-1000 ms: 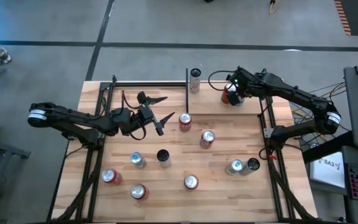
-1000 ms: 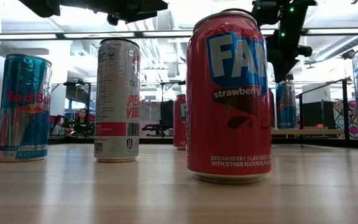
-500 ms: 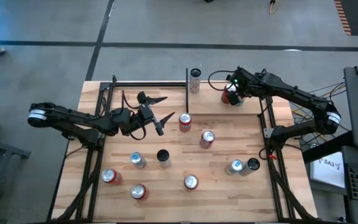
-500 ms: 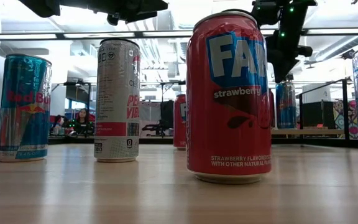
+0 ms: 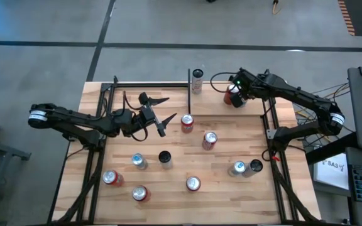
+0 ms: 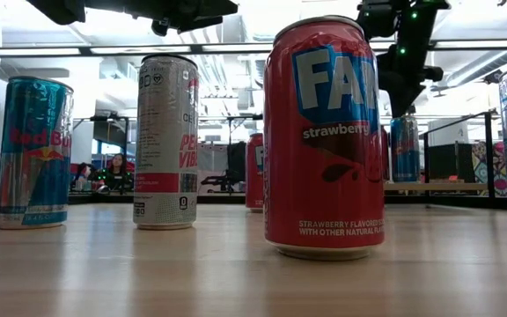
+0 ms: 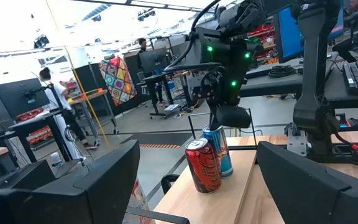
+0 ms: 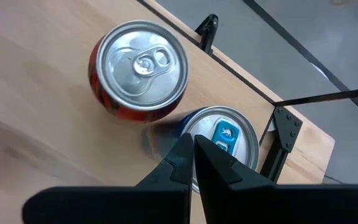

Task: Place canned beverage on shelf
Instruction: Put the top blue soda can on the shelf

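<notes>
**Right arm over the shelf cans**

I see the right gripper (image 8: 193,149) closed, empty, above the blue can (image 8: 222,146) beside a red can (image 8: 138,68) on the shelf (image 8: 55,155), near the tabletop's far right corner. Left gripper (image 5: 158,115) hangs open mid-table.

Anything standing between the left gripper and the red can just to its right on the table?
No. In the high view, only bare wood lies between the open left gripper and the red can.
</notes>
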`<action>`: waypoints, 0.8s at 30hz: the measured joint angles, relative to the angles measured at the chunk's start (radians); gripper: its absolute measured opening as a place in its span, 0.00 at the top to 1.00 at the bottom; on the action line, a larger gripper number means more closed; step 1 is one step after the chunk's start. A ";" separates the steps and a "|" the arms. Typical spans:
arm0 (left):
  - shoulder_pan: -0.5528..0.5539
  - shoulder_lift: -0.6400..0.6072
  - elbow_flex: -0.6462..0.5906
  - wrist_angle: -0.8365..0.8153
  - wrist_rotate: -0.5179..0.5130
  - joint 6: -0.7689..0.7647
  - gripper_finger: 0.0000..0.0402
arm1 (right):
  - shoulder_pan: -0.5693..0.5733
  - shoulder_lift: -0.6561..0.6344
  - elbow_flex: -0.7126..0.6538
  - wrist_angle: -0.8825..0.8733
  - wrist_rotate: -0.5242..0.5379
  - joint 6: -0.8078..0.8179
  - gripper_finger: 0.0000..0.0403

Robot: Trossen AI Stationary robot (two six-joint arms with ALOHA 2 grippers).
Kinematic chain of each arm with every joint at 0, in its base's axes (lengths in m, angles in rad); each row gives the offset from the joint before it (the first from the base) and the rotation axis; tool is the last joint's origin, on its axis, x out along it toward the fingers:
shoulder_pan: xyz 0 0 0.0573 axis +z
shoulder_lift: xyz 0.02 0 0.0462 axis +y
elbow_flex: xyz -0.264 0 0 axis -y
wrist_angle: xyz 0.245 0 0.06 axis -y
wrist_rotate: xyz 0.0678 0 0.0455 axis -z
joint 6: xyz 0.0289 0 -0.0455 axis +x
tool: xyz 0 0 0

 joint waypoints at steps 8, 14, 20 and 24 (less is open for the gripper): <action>0.000 0.000 0.000 0.012 0.000 0.000 0.23 | 0.000 -0.001 0.006 -0.007 -0.013 -0.017 0.98; 0.000 0.000 0.000 0.016 0.000 0.000 0.23 | 0.000 -0.001 0.044 -0.005 -0.014 -0.019 0.98; 0.000 0.000 0.000 0.028 0.000 -0.011 0.23 | 0.000 -0.001 0.109 -0.027 -0.019 -0.007 0.98; 0.000 0.000 0.000 0.045 0.000 -0.010 0.23 | 0.000 -0.001 0.143 -0.060 -0.019 -0.004 0.98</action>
